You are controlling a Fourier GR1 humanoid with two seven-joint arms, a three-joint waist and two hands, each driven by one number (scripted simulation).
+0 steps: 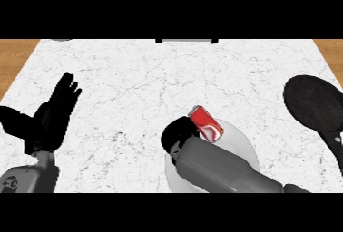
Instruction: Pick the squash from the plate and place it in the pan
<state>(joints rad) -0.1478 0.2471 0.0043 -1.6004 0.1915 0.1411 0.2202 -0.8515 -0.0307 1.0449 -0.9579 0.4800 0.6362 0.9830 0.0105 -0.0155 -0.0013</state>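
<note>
A soda can (pixel 206 123) shows as a red piece with white streaks, tilted on edge over the upper left part of the white plate (pixel 242 146). My right hand (pixel 179 134) lies over the plate with its fingers curled round the can's lower end, and most of the red piece sticks out past the hand toward the upper right. The grey right forearm covers much of the plate. The black pan (pixel 312 100) lies at the counter's right edge, with its handle (pixel 335 146) running toward me. My left hand (pixel 52 115) rests open at the far left, fingers up.
The white marble counter (pixel 147 81) spreads between the two hands and behind the plate. Wooden floor (pixel 13 54) shows past its left and right edges. A dark fixture (pixel 186 41) sits at the back edge.
</note>
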